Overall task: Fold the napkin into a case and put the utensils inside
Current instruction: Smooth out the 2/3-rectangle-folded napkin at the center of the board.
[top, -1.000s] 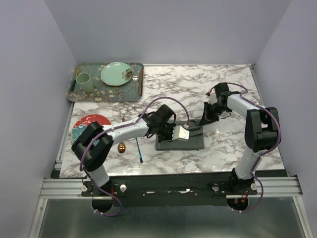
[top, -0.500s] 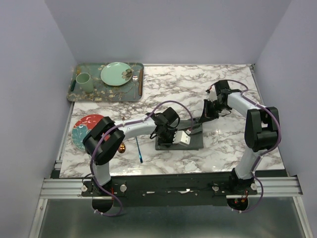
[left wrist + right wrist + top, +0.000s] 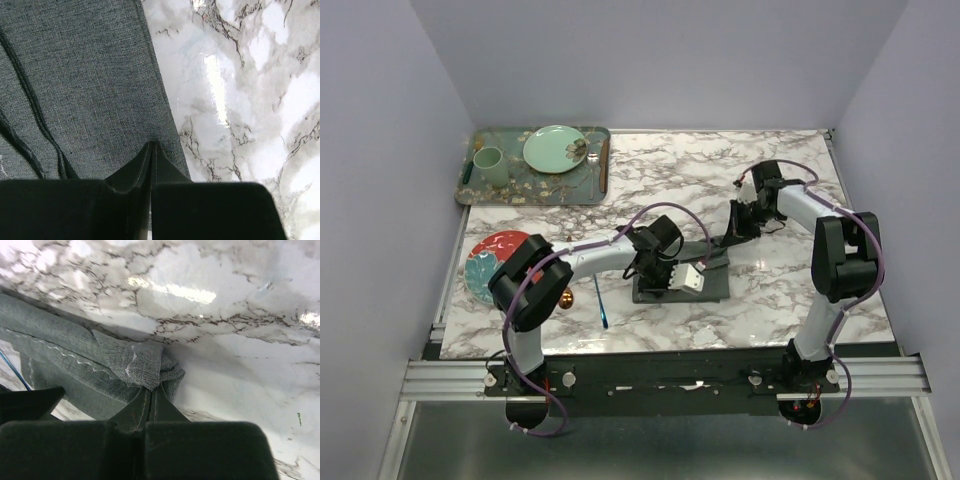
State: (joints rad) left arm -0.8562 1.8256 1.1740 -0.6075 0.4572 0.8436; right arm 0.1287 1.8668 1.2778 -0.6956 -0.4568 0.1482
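Left wrist view showed the left gripper (image 3: 151, 146) closed on the napkin (image 3: 85, 75) at its edge. The right gripper (image 3: 151, 389) was clamped on a bunched corner.

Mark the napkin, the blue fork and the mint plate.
napkin (image 3: 713, 288), top view, bare right end of the fold
blue fork (image 3: 602, 305), top view, middle of handle
mint plate (image 3: 546, 149), top view, bare left part
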